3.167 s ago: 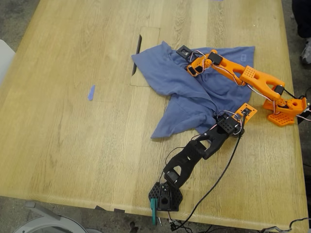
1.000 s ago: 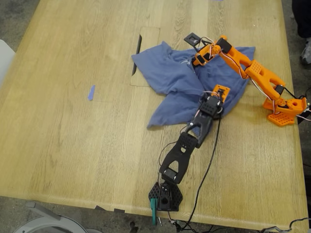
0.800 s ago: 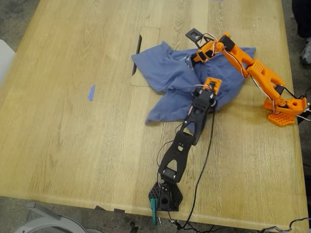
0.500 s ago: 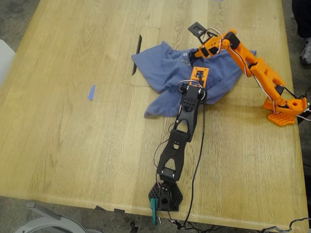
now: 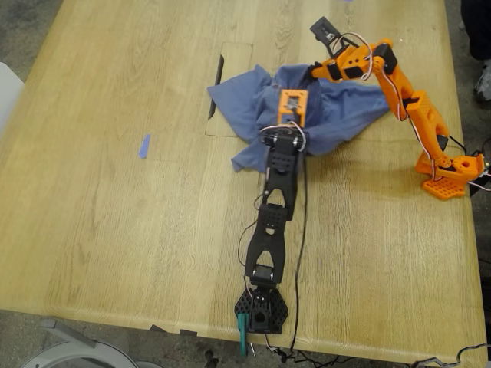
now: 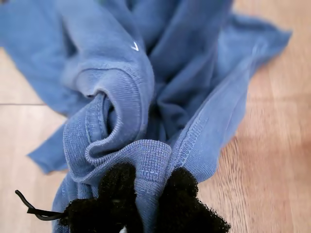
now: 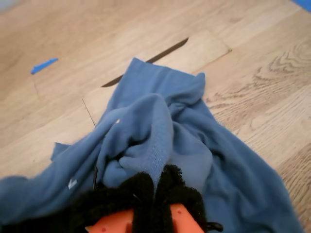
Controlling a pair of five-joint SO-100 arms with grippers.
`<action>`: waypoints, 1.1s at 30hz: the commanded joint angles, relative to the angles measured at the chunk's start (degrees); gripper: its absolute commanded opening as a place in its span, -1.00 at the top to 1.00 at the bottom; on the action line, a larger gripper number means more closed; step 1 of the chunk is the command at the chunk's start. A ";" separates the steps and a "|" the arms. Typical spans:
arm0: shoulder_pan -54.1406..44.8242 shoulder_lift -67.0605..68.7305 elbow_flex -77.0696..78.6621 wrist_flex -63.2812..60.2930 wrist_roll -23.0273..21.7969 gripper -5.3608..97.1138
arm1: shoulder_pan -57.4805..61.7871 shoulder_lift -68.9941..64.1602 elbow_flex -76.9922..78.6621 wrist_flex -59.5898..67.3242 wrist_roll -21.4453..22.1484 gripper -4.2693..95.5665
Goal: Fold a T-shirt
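Note:
The slate-blue T-shirt [image 5: 245,100] lies bunched on the wooden table, toward the far end, just right of centre in the exterior view. My first gripper [image 5: 290,96], on the black arm, is shut on a ribbed hem fold of the shirt [image 6: 121,73], which is pinched between its black pads [image 6: 116,194]. My second gripper [image 5: 314,70], on the orange arm, is shut on another gathered fold [image 7: 160,121] at the shirt's far side and holds it raised. The two grippers are close together over the bunched cloth. The chest print is hidden, apart from small white marks.
A blue tape strip [image 5: 144,146] lies on the table [image 5: 115,230] at the exterior view's left; it also shows in the second wrist view [image 7: 43,64]. A dark slot [image 5: 219,77] beside a cutout panel sits by the shirt. A person's shoe [image 5: 483,80] is at the right edge.
The black arm has swung toward the exterior view's left and farther up the table, dragging the shirt's near part over the rest. The orange arm has risen and moved back, and the shirt is more bunched.

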 commanded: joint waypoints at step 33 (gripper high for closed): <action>-4.83 26.81 -1.85 -18.02 0.26 0.90 | -1.67 21.45 10.81 -26.10 -2.90 0.92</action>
